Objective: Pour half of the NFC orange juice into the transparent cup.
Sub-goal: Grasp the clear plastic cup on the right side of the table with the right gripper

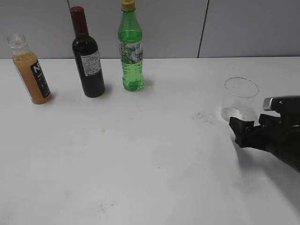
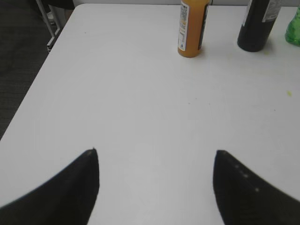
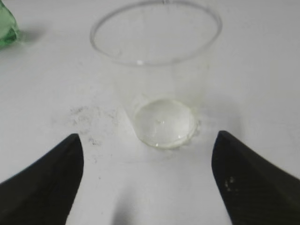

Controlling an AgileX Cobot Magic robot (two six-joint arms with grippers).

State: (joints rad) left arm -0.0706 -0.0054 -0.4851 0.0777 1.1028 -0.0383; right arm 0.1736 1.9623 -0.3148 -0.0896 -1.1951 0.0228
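The NFC orange juice bottle (image 1: 32,70) stands capless at the far left of the white table; it also shows in the left wrist view (image 2: 192,28), far ahead of my left gripper (image 2: 157,157), which is open and empty. The left gripper is out of the exterior view. The transparent cup (image 1: 240,99) stands upright and empty at the right. My right gripper (image 1: 241,129) sits just in front of it. In the right wrist view the cup (image 3: 157,70) stands just beyond the open, empty jaws (image 3: 147,140).
A dark wine bottle with a red top (image 1: 86,56) and a green plastic bottle with a yellow cap (image 1: 131,49) stand at the back, right of the juice. The table's left edge (image 2: 35,84) drops to dark floor. Faint dark specks (image 1: 202,116) lie left of the cup.
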